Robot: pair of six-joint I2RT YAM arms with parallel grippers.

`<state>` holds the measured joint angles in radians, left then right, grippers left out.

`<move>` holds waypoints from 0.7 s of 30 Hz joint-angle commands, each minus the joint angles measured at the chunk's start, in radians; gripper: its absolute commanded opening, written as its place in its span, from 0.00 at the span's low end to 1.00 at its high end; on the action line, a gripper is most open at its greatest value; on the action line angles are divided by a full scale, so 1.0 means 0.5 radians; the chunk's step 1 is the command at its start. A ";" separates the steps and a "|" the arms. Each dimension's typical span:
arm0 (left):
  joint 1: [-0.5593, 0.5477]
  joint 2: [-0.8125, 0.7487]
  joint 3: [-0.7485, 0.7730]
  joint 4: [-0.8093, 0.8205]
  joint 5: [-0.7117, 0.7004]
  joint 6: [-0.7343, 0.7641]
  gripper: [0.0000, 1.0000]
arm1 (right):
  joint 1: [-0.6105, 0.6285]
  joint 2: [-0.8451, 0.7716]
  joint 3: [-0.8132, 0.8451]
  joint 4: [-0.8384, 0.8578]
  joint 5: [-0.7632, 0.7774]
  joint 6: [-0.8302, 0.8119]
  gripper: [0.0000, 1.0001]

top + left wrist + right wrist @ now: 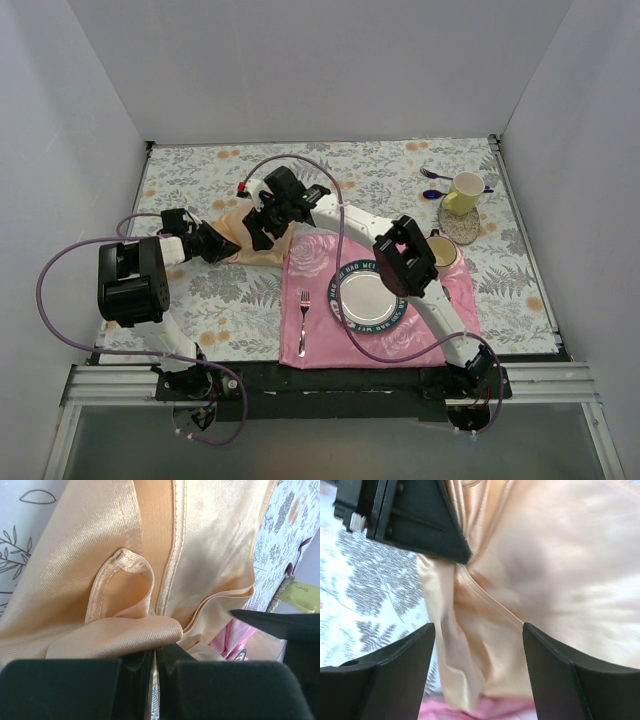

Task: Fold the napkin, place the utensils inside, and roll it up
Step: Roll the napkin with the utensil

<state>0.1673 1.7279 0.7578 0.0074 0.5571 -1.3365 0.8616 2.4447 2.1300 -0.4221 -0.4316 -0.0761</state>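
The fold is under way. On the left, the left tool (156, 652) is pinched tight on a stitched hem of the shiny peach-gold satin napkin (236, 228). The napkin lies bunched on the leaf-printed worktop (200, 180), at the far-left corner of the pink rose-printed placemat (320, 255). The right tool (479, 630) hovers over the cloth, jaws apart. Next, I judge, it must catch the slippery cloth's other edge.

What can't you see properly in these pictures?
- Top view: the left gripper and right gripper cover most of the napkin, so its folds are hidden.
- Top view: the right arm hides half the cup beside the plate.
- Left wrist view: the napkin's pinched edge disappears between the shut fingers.
- Right wrist view: the napkin is blurry and cut off by the frame.
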 commanded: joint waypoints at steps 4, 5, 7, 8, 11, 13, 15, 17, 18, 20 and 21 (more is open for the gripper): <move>0.000 0.128 0.043 -0.217 -0.145 0.120 0.00 | 0.268 -0.269 -0.124 0.009 0.712 -0.715 0.80; -0.003 0.134 0.046 -0.230 -0.136 0.127 0.00 | 0.295 -0.275 -0.155 0.037 0.758 -0.762 0.81; -0.003 0.143 0.052 -0.236 -0.126 0.124 0.00 | 0.369 -0.284 -0.189 0.123 0.841 -0.866 0.81; -0.003 0.146 0.055 -0.236 -0.111 0.114 0.00 | 0.384 -0.284 -0.231 0.160 0.851 -0.882 0.81; -0.003 0.152 0.061 -0.239 -0.093 0.102 0.00 | 0.418 -0.269 -0.311 0.307 0.921 -0.900 0.81; -0.003 0.152 0.074 -0.245 -0.087 0.102 0.00 | 0.434 -0.260 -0.376 0.457 0.964 -0.918 0.81; -0.003 0.146 0.074 -0.251 -0.090 0.105 0.00 | 0.449 -0.232 -0.434 0.531 0.980 -0.937 0.81; -0.003 0.146 0.074 -0.263 -0.093 0.111 0.00 | 0.458 -0.193 -0.437 0.605 1.013 -0.967 0.81; -0.003 0.146 0.071 -0.266 -0.093 0.111 0.00 | 0.473 -0.141 -0.422 0.620 1.044 -0.980 0.80; -0.003 0.134 0.061 -0.266 -0.096 0.114 0.00 | 0.483 -0.104 -0.422 0.684 1.102 -1.004 0.79; -0.003 0.131 0.058 -0.266 -0.099 0.114 0.00 | 0.489 -0.067 -0.422 0.709 1.118 -1.007 0.79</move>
<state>0.1684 1.7638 0.8070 -0.0425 0.5850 -1.3228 1.1053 2.3688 1.9148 -0.1928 0.0540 -0.5358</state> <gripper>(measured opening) 0.009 0.795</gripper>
